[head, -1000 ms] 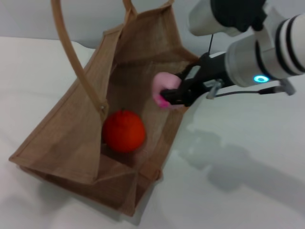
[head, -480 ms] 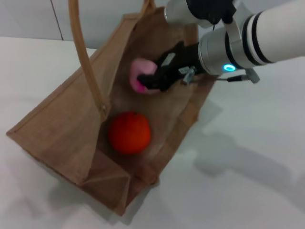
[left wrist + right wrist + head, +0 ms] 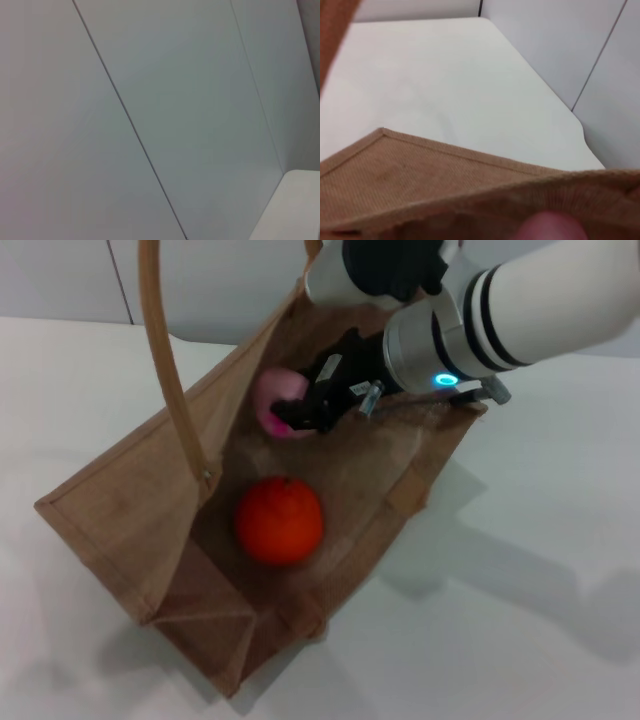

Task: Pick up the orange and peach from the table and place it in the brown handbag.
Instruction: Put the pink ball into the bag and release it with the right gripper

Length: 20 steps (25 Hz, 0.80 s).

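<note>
Now right gripper [image 3: 300, 418] w/ peach [image 3: 276, 400] inside brown handbag [image 3: 120, 510], orange [image 3: 279, 520] stem up

Right gripper [image 3: 290, 418] inside the open brown handbag [image 3: 120, 530] clamped on the peach [image 3: 274, 400], held above the orange [image 3: 279, 520] resting on the bag's inner wall, white table [image 3: 520, 620] underneath.

We see bright, even overhead light on the white worktop [image 3: 560, 640], where the arm casts soft grey shadows. The tan woven jute bag [image 3: 120, 530] interior is dimmer. The right wrist view is blurred close up; no glare appears.
</note>
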{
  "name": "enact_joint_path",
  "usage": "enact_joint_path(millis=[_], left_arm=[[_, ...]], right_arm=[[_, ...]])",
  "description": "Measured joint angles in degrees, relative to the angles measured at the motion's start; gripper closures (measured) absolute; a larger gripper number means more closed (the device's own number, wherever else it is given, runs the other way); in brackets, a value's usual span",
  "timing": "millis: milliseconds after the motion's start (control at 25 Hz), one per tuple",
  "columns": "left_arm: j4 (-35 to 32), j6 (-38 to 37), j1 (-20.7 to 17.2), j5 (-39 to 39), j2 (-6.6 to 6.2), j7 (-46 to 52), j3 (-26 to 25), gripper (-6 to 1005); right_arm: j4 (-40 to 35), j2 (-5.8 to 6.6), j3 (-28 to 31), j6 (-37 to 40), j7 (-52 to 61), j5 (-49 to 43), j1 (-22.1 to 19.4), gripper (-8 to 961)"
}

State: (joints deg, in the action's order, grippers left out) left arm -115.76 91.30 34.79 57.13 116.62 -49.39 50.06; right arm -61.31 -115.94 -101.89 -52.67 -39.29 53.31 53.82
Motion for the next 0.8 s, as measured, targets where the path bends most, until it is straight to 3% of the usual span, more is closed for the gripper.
enact_joint_path(millis=[320,640,800], left_arm=[[0.00,0.03,-0.30,-0.55,-0.07,0.00,-0.05,853],[0.15,-0.08,-1.02,-0.70,-0.07,-0.29,-0.48,851],[0.53,-0.43,-1.39,-0.74,-0.03,-0.39,-0.50,851]], right_arm=[[0.69,0.00,0.14,1.89,0.19,0.06,0.55,388],[2.32,0.02,0.65,1.83,0.28,0.12,0.46,150],[2.36,0.05,0.74,0.58,0.53,0.11,0.53,125]])
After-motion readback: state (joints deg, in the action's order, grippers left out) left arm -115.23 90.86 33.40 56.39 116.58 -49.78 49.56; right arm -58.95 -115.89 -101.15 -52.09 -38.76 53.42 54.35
